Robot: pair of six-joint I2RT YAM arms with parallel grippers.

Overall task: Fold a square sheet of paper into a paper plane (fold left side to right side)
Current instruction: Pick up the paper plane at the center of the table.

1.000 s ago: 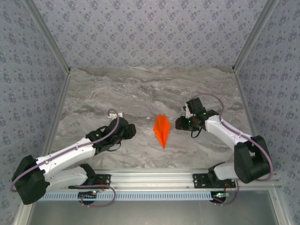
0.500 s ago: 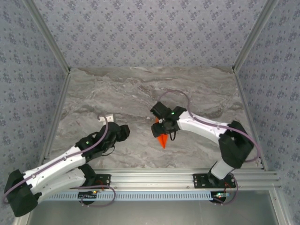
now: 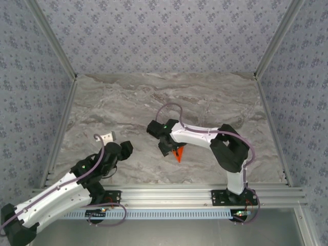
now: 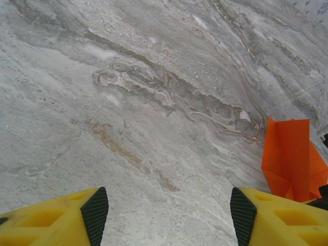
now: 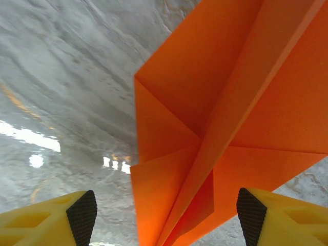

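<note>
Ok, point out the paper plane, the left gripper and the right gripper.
paper plane [image 5: 225,123], right wrist view, its middle.
left gripper [image 4: 168,218], left wrist view, midway between fingertips.
right gripper [image 5: 166,218], right wrist view, midway between fingertips.

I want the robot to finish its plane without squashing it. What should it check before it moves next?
1. Right gripper open: ok. Its fingers stand wide apart in the right wrist view.
2. Paper plane lined up with the right gripper: ok. The orange folds lie just ahead, between the two fingers.
3. Right fingers touching the paper: cannot tell.
4. Plane lying flat on the table: cannot tell. The creases show, but not whether the flaps are lifted.
5. Left gripper open and holding nothing: ok. It is over bare marble.
6. Left gripper apart from the plane: ok. The plane sits off to its right.
</note>
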